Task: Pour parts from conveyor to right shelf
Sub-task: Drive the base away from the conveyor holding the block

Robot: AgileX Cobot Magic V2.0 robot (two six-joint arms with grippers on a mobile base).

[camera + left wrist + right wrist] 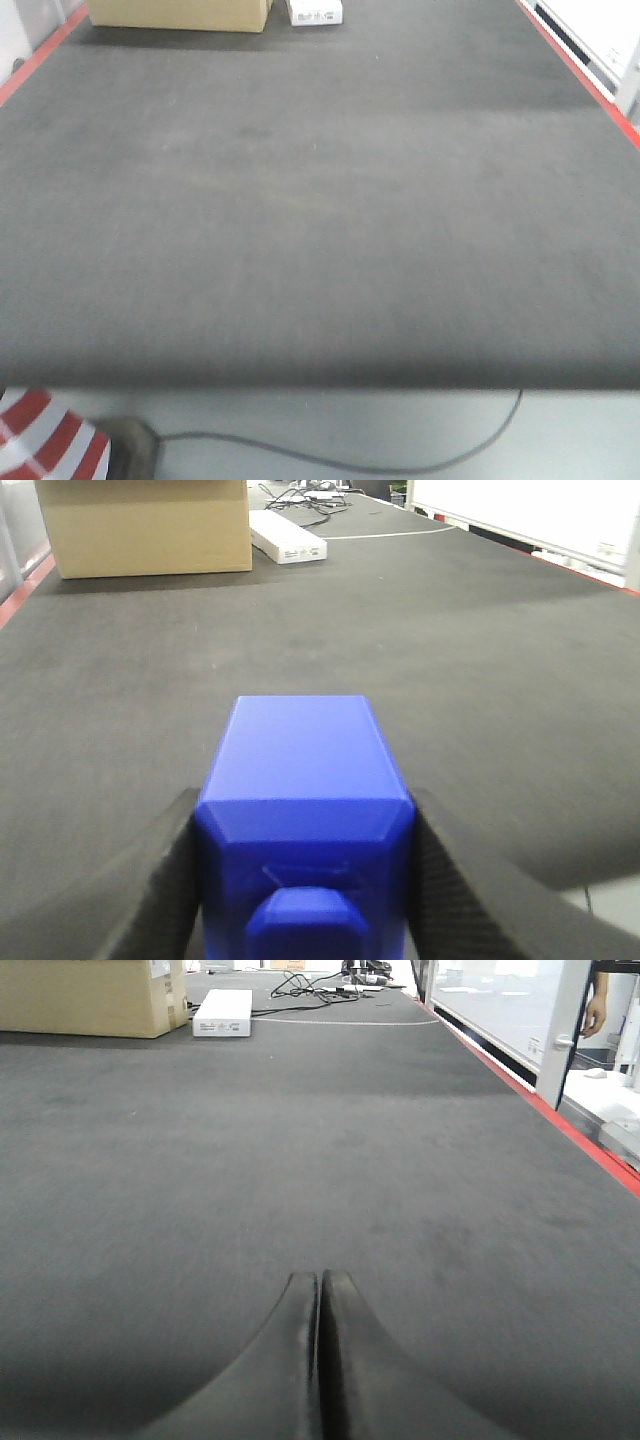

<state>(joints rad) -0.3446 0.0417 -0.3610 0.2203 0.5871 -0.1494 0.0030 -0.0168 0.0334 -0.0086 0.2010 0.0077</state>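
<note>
Clamped in the left gripper [304, 815]: one small bright-blue part [300, 755], pinched on both flanks by the dark textured fingers [158, 885]. Turned with its studded face toward the left wrist camera (stud low in the frame, cut off by the bottom edge). Flat on top, chamfered at the corners. Held at the near end of the conveyor [450, 660], close to where the belt gives way to pale floor [605, 905] at the lower right. Cannot tell whether the part's underside touches the belt.

Farther out, pressed fully together and holding nothing: the right gripper [320, 1295], hovering low over the same dark-grey, scuffed belt, pointing up its length.

Along the belt's right edge, a red stripe [565, 1130], with a matching one on the left in the front view. At the far end, on the left, a cardboard box [145, 525]; just right of it, a white flat unit [288, 537]. Beyond these, a tangle of cables [315, 498].

Below the belt's near edge in the front view, a dark cable [330, 458] looping across the floor, and at the bottom-left corner a red-and-white striped object [45, 440] (only partly in frame).
</note>
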